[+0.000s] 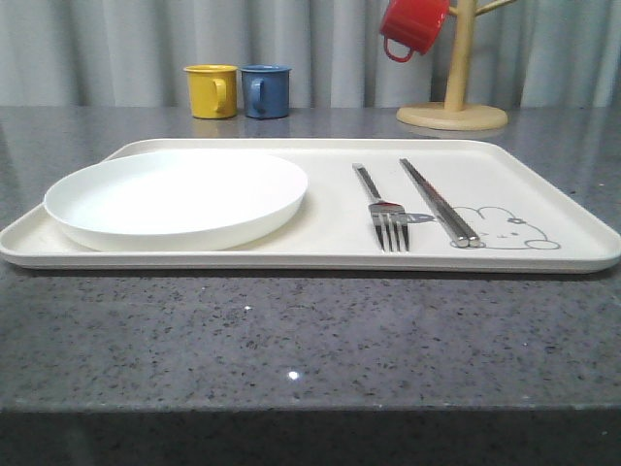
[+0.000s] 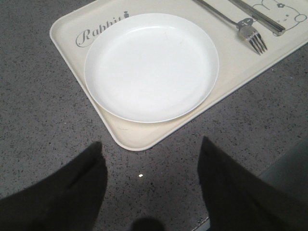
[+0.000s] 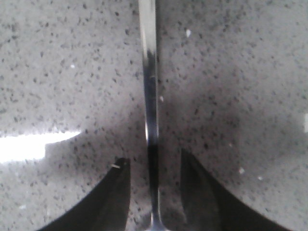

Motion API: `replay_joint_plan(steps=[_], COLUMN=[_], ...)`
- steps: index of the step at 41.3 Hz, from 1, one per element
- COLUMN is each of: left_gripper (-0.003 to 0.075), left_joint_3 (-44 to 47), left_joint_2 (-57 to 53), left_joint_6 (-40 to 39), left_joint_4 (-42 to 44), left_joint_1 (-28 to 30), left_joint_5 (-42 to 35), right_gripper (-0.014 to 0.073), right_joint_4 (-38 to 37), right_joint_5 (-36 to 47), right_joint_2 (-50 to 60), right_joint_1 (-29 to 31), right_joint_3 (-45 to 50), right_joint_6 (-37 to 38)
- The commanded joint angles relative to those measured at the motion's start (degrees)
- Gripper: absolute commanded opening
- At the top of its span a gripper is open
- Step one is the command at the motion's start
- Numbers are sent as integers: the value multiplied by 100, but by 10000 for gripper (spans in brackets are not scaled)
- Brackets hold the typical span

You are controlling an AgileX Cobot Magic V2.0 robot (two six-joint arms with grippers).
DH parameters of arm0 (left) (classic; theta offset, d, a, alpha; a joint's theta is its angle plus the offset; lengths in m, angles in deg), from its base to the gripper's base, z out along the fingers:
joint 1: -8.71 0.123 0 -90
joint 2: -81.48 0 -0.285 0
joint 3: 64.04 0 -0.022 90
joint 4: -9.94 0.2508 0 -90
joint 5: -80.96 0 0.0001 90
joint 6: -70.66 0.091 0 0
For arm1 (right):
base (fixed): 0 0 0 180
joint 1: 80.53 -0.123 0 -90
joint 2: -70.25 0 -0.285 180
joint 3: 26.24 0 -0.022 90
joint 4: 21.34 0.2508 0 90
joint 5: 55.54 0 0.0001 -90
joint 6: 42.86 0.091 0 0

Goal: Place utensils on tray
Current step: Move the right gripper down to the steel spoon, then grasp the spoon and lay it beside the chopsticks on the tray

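A cream tray (image 1: 291,260) holds a silver fork (image 1: 386,218) and a pair of chopsticks (image 1: 437,204), side by side on its right half. In the left wrist view the tray (image 2: 67,43), fork (image 2: 250,36) and chopsticks (image 2: 260,14) lie beyond my left gripper (image 2: 151,159). That gripper hangs open and empty over the grey counter, just off the tray's corner. My right gripper (image 3: 154,158) is open and low over the counter. Its fingers straddle the slim handle of a spoon (image 3: 150,86) with a gap on each side. The handle widens towards the bowl at the frame's edge.
A round white plate (image 1: 179,199) fills the tray's left half. Behind the tray stand a yellow mug (image 1: 212,91) and a blue mug (image 1: 265,91). A wooden mug tree (image 1: 454,97) at the back right carries a red mug (image 1: 412,27).
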Motion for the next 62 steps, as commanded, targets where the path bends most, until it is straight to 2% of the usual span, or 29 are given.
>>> replay_joint_plan(steps=[1, 7, 16, 19, 29, 44, 49, 52, 55, 62], left_gripper=[400, 400, 400, 400, 400, 400, 400, 400, 400, 400], left_joint_3=[-157, -157, -157, -157, -157, -157, -157, -157, -157, -157], left_joint_2=[-21, -21, -21, -21, -21, -21, -21, -21, -21, -21], left_joint_6=[-54, -54, -54, -54, -54, -54, -54, -54, -54, -54], left_joint_4=[-1, -1, -1, -1, -1, -1, -1, -1, -1, -1], left_joint_1=[-45, -45, -45, -45, -45, -45, -45, -45, -45, -45], left_joint_5=[-397, -397, -397, -397, -397, -397, -397, -397, -397, -397], right_gripper=[288, 265, 32, 2, 3, 3, 3, 3, 3, 3], right_joint_4=[43, 68, 93, 99, 732, 1969, 2161, 2161, 2161, 2096], right_joint_5=[249, 255, 164, 133, -305, -1097, -947, -566, -204, 49], right_joint_2=[166, 102, 102, 102, 514, 1310, 1302, 1291, 1249, 976], right_joint_1=[33, 33, 33, 33, -104, -1496, -1875, -2068, -2134, -2139], right_joint_3=[-157, -157, -157, -162, -235, -235, -149, -64, 11, 13], right_joint_6=[-63, -63, -63, -63, -63, -9, 403, 620, 767, 805])
